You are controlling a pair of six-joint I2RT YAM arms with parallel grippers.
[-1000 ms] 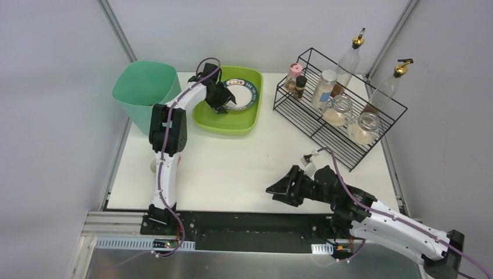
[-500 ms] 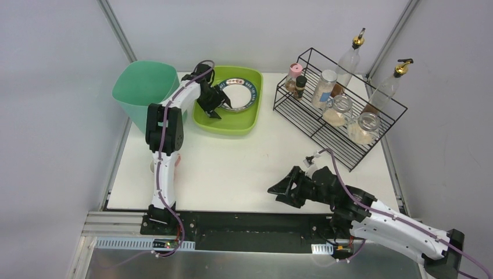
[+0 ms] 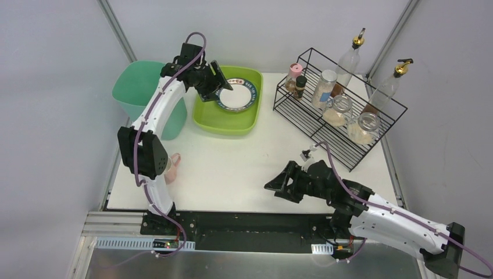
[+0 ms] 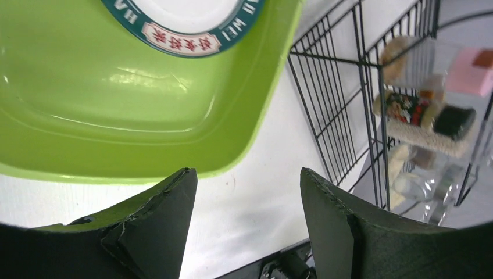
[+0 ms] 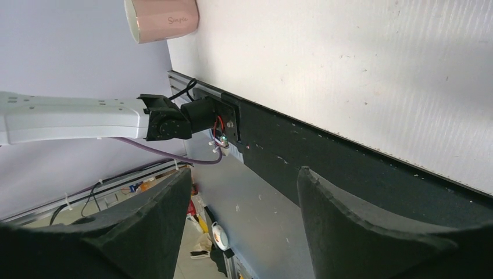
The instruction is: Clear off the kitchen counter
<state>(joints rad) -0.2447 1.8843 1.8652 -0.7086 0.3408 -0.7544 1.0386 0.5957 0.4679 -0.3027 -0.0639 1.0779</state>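
Cup [image 5: 161, 20] on kitchen counter [image 5: 349, 70], overhead seemingly half-hidden

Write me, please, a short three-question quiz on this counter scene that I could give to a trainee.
1. True or false: the plate lies inside the lime-green tub.
2. Where is the pink cup? A) in the wire rack. B) on the counter, near the base of the left arm. C) between the right gripper's fingers.
3. What do the left gripper and the right gripper hold?

Key: 1 true; 2 B; 3 nothing, as both stand open.
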